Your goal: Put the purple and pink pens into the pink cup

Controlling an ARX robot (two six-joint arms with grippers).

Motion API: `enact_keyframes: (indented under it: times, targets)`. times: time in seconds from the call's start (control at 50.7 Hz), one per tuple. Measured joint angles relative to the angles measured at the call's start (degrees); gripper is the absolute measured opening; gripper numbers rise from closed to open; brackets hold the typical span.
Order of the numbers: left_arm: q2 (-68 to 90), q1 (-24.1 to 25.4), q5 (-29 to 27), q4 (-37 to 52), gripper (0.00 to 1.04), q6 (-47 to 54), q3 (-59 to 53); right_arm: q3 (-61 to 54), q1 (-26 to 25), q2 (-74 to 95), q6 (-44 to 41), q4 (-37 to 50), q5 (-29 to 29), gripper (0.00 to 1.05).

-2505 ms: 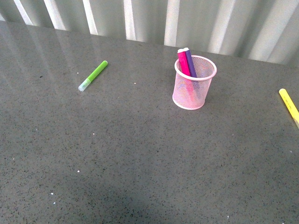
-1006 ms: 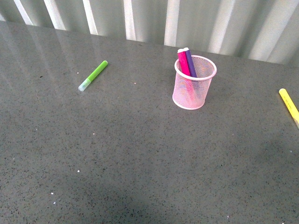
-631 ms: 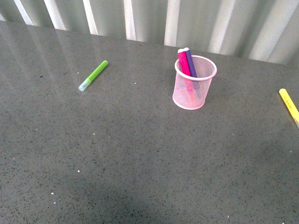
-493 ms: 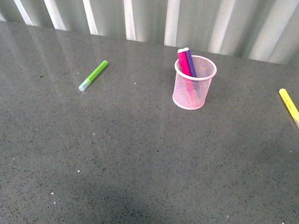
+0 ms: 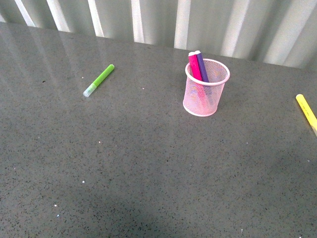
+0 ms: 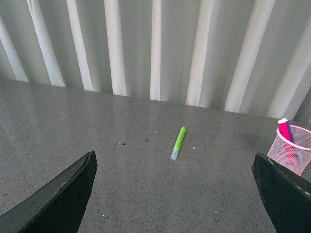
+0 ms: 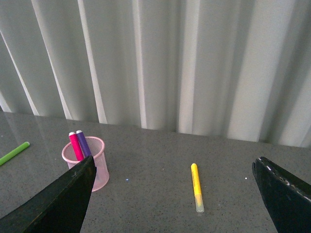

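The pink cup (image 5: 206, 88) stands upright on the grey table, right of centre toward the back. The pink pen (image 5: 194, 67) and the purple pen (image 5: 202, 67) stand inside it, side by side, leaning on its left rim with their pale caps poking out. The cup (image 6: 294, 151) shows at the edge of the left wrist view, and the cup (image 7: 88, 166) with both pens shows in the right wrist view too. Neither arm appears in the front view. My left gripper (image 6: 176, 194) is open over bare table. My right gripper (image 7: 175, 196) is open, holding nothing.
A lime-green marker (image 5: 98, 80) lies on the table to the cup's left. A yellow marker (image 5: 306, 112) lies near the right edge, and the yellow marker (image 7: 197, 187) sits between my right jaws' view. A corrugated white wall (image 5: 158, 20) runs behind the table.
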Motion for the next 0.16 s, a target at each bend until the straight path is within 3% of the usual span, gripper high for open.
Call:
enact_keyframes:
  times: [0.158]
  targets:
    - [0.00,0.00,0.00,0.00,0.98,0.00,0.00,0.00,0.00,0.00,0.00,0.00,0.00,0.98]
